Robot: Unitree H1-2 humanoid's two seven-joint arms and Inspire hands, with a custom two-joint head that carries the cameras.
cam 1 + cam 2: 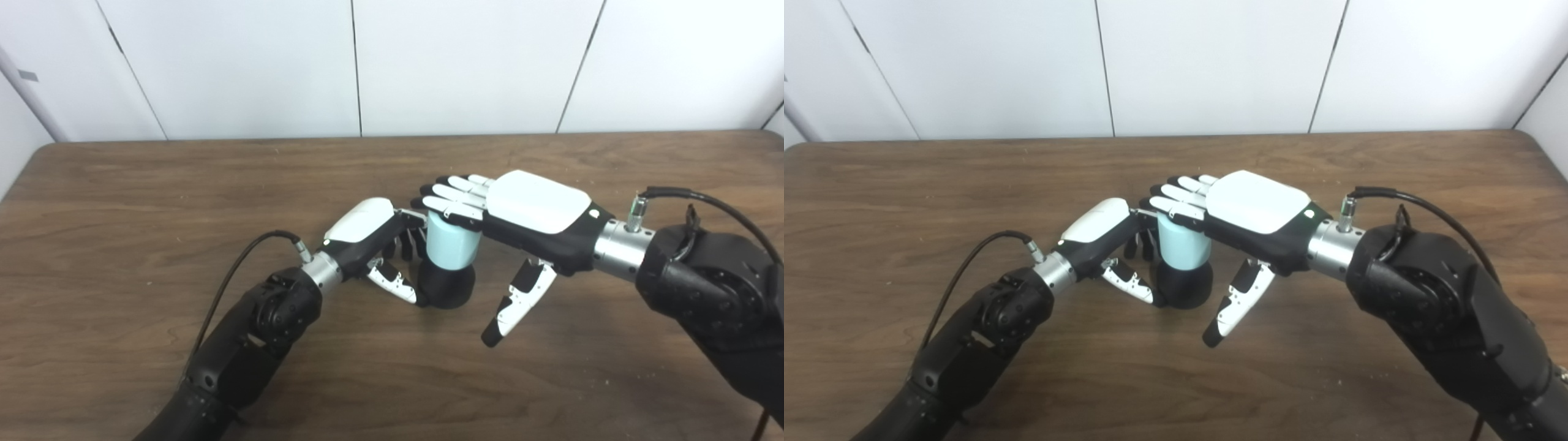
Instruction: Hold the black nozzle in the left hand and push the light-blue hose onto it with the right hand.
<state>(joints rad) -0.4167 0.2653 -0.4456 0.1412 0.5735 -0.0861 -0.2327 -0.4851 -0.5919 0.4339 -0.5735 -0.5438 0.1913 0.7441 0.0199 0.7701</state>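
The black nozzle stands upright in the middle of the wooden table. A light-blue hose piece sits on top of it. My left hand wraps the nozzle from the left, its thumb touching the black base and its fingers curled behind. Palm down, my right hand lies flat over the top of the hose, fingers stretched out across it. Its thumb hangs down to the right, apart from the nozzle.
White wall panels rise behind the far table edge. A cable loops from the left wrist and another cable from the right wrist.
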